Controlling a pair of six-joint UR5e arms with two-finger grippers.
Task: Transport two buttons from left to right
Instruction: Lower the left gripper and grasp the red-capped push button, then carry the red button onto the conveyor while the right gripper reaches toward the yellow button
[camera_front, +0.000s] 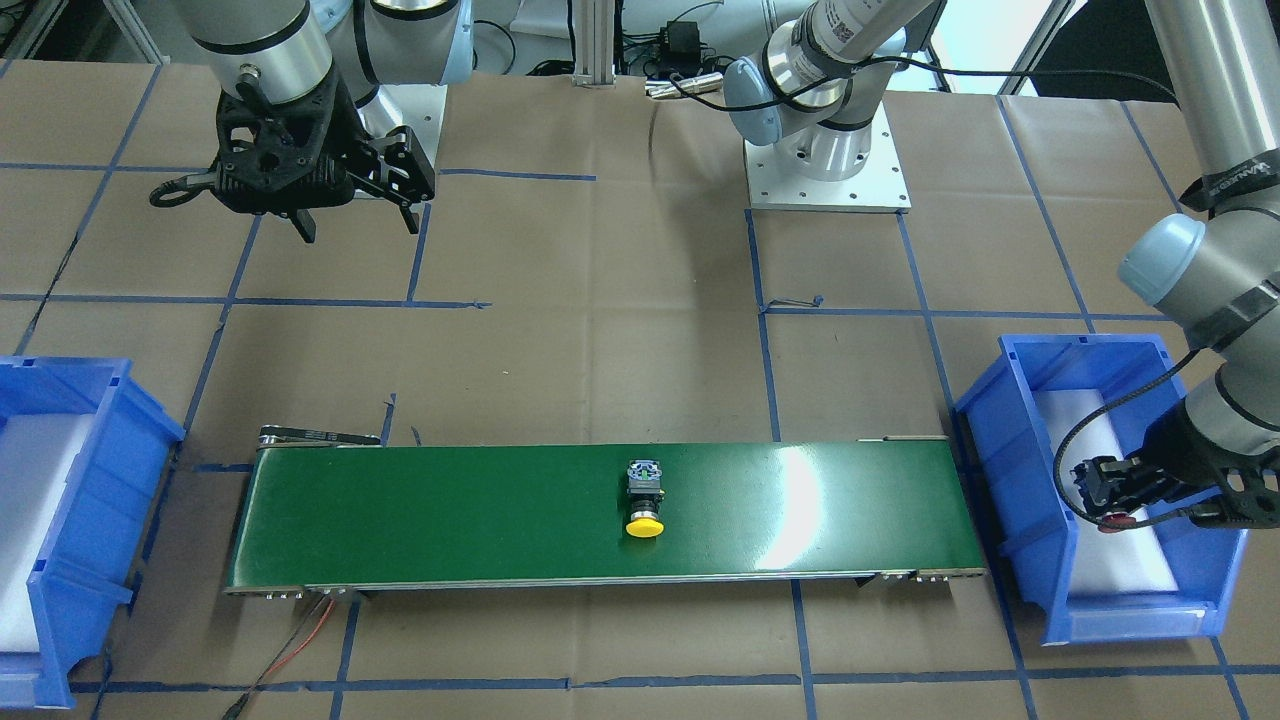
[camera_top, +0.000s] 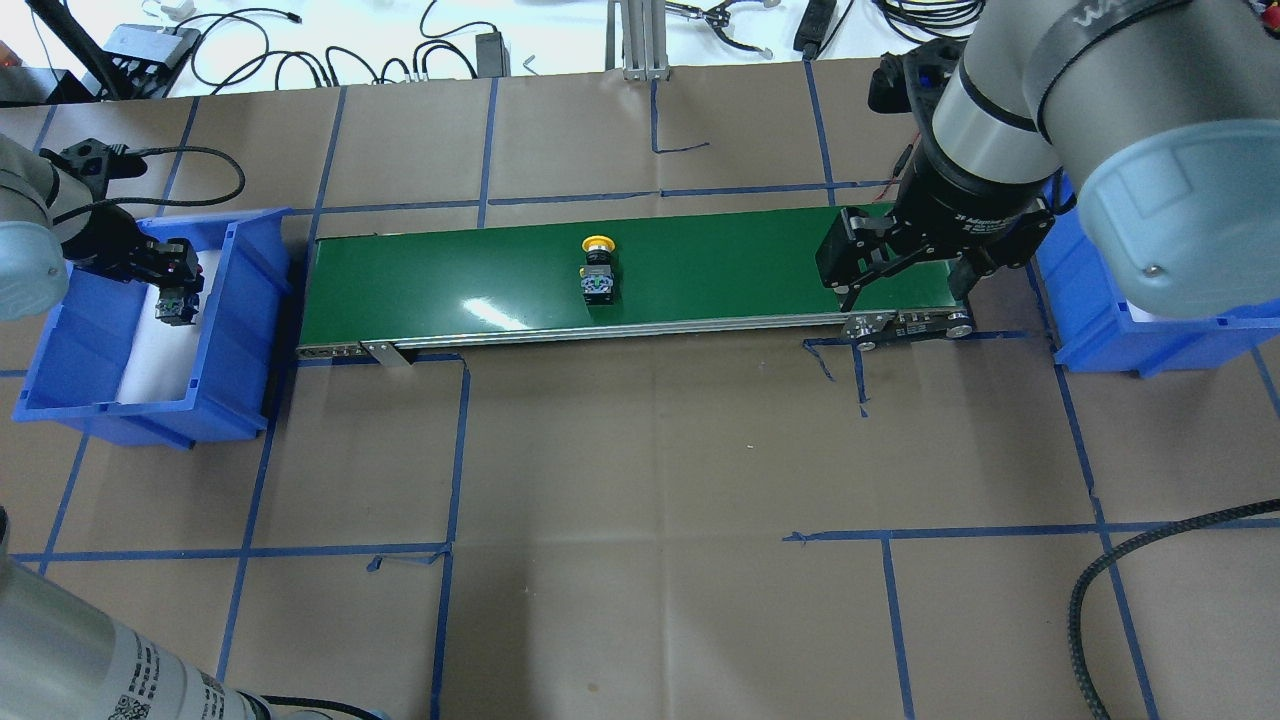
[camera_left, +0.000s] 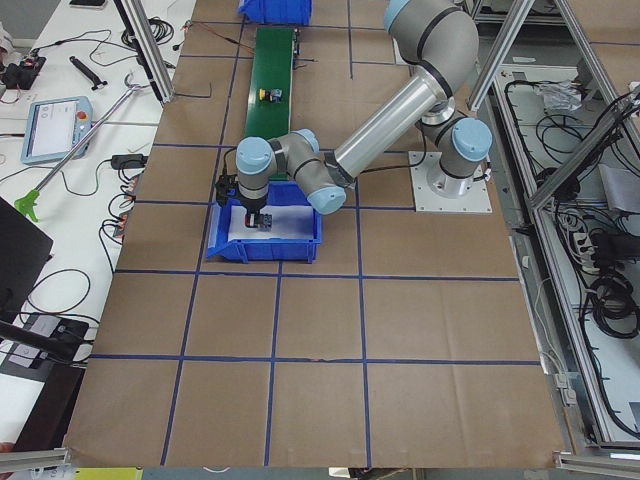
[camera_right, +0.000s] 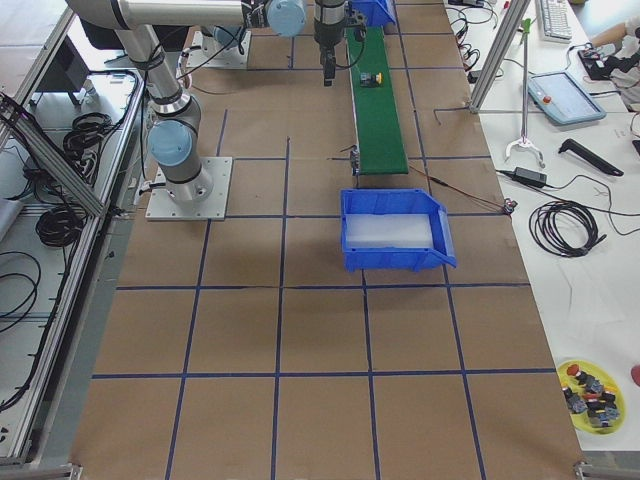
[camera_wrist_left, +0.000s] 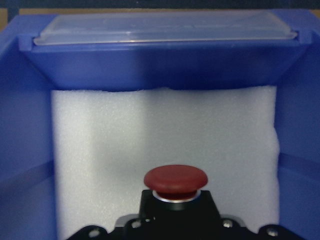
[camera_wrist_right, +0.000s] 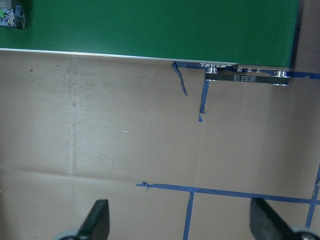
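Rigid, likely light red button is pinched at its body by left jaws; right jaws are spread.

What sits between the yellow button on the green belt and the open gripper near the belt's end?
Nothing visible. The green belt is bare between the yellow button and the right gripper, whose jaws stand open near the belt's end.

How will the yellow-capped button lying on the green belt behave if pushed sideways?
Lying on its side, the yellow-capped button would probably pivot about its round cap rather than slide straight. Its blocky body looks rigid, so a tool should grip its flat sides firmly.
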